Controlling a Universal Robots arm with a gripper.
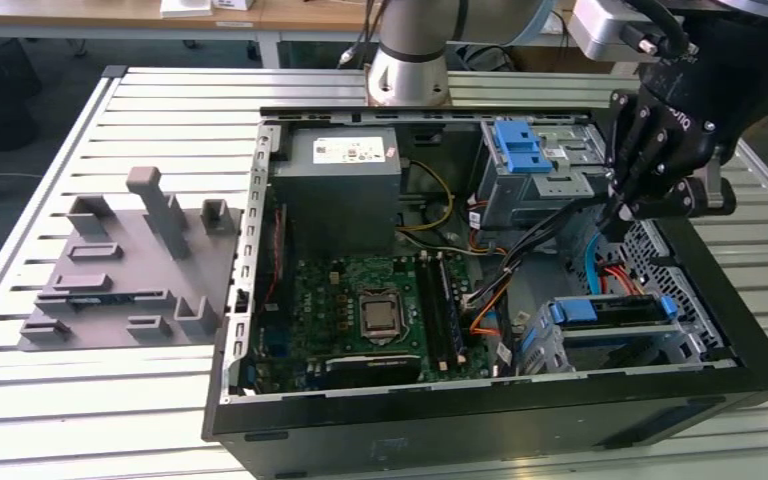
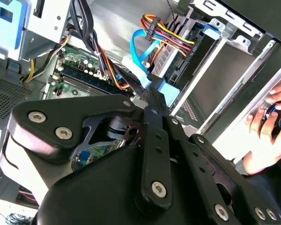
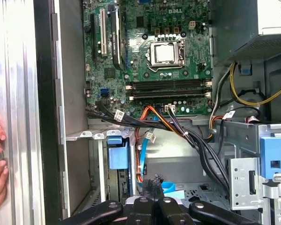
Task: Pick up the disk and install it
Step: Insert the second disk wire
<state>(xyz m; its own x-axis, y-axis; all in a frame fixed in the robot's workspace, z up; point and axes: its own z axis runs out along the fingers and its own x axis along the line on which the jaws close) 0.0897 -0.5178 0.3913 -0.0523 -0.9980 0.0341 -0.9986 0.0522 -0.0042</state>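
One disk in its bay, long axis across the exterior view

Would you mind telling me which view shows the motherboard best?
The first wrist view: the motherboard lies nearly whole, facing the camera. The exterior view shows it at a slant inside the computer case; the second wrist view catches a corner past the tool.

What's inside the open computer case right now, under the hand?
Inside the computer case lie the green motherboard, the grey power supply, cable bundles and the disk seated in its bay. The black hand hangs above that corner, covering part of the bay behind it.
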